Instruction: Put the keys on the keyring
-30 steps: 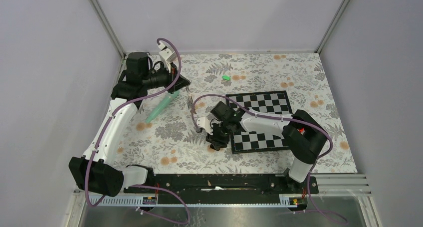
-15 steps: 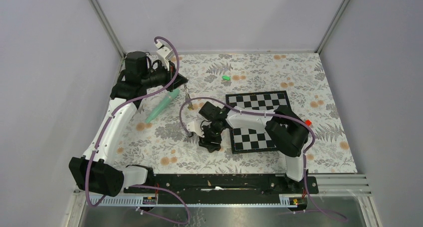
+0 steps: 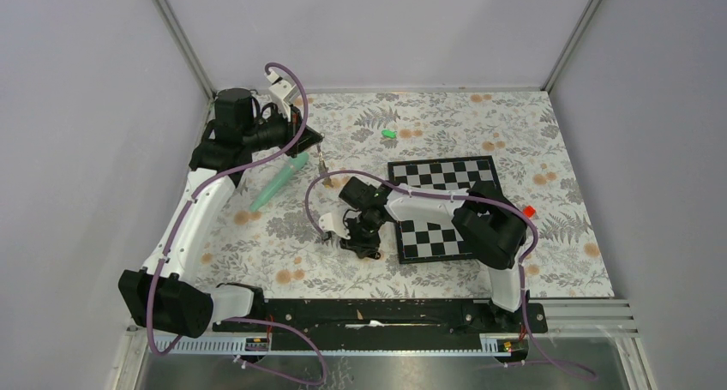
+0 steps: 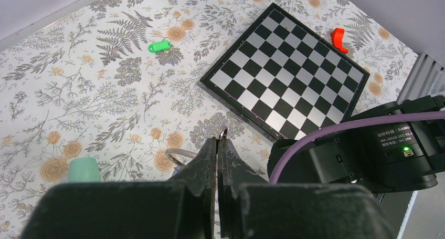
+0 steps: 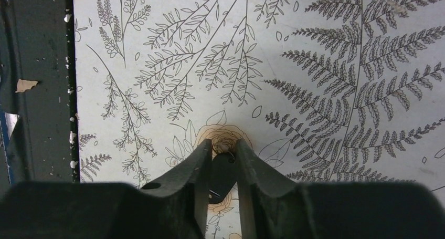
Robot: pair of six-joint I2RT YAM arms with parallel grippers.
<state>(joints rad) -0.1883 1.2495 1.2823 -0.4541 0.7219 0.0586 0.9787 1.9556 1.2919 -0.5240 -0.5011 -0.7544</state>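
Observation:
My left gripper [image 3: 314, 143] is raised over the back left of the table and shut on the thin silvery keyring [image 3: 321, 160]. In the left wrist view the ring [image 4: 177, 154] pokes out beside the closed fingertips [image 4: 212, 144]. My right gripper [image 3: 362, 244] points down at the table left of the chessboard. In the right wrist view its fingers [image 5: 203, 155] are closing on both sides of the black key tag [image 5: 223, 173], which lies on the cloth. The green key [image 3: 388, 134] lies alone on the cloth at the back; it also shows in the left wrist view [image 4: 159, 45].
A chessboard [image 3: 446, 203] lies right of centre, partly under my right arm. A long teal stick [image 3: 279, 183] lies below my left gripper. A small red piece [image 3: 529, 210] sits right of the board. Walls close in the back and both sides.
My right gripper has moved left and slightly nearer, off the board's edge, and come down on the black key. My left gripper with the keyring shifted slightly back, then held still.

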